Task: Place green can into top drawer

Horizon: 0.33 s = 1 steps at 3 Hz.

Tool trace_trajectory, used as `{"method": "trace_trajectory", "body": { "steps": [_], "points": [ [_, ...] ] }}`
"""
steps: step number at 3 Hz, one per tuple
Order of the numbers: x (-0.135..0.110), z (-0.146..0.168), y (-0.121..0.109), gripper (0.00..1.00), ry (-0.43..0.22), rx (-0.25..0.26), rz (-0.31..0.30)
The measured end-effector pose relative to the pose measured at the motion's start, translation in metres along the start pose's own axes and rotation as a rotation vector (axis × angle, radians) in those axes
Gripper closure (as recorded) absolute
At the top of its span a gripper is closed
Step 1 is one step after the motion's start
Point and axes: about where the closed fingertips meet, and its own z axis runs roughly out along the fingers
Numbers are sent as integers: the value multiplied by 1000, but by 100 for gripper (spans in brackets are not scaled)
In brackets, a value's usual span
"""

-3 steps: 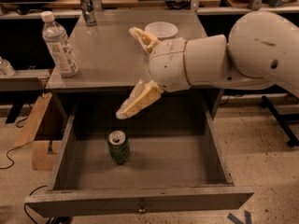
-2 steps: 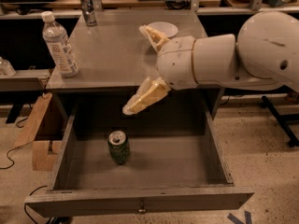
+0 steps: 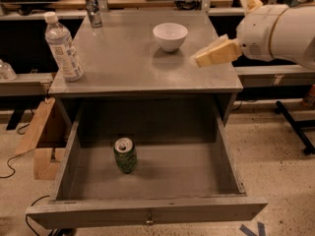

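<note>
**Already placed: the can stands in the open drawer**

The green can [image 3: 125, 155] stands upright on the floor of the top drawer [image 3: 229, 154], which is pulled out wide below the front edge of the worktop [image 3: 128, 63]. The can is a little left of the drawer's middle and apart from all its walls, with the silver top facing up.

The gripper [image 3: 224, 29] hovers above the right edge of the worktop, about halfway between the front right and back right corners. Its two pale fingers are spread apart and nothing is between them. It is well apart from the can.

On the worktop, a white bowl [image 3: 170, 36] sits toward the back edge, near the lower finger. A water bottle [image 3: 63, 45] stands at the left edge, and a slim silver can [image 3: 92, 9] is at the back left corner.

In my judgement the placing step is finished, because the can rests in the drawer by itself and the gripper is empty. What remains is only for the arm to stay clear. Any next move should go up and to the right, away from the bowl, so that the lower finger does not push it. The task does not ask to close the drawer.
</note>
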Motion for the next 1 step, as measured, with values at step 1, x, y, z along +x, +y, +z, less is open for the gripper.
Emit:
{"method": "trace_trajectory", "body": {
  "steps": [1],
  "points": [
    [13, -4, -54, 0, 56, 115, 41]
  ]
}}
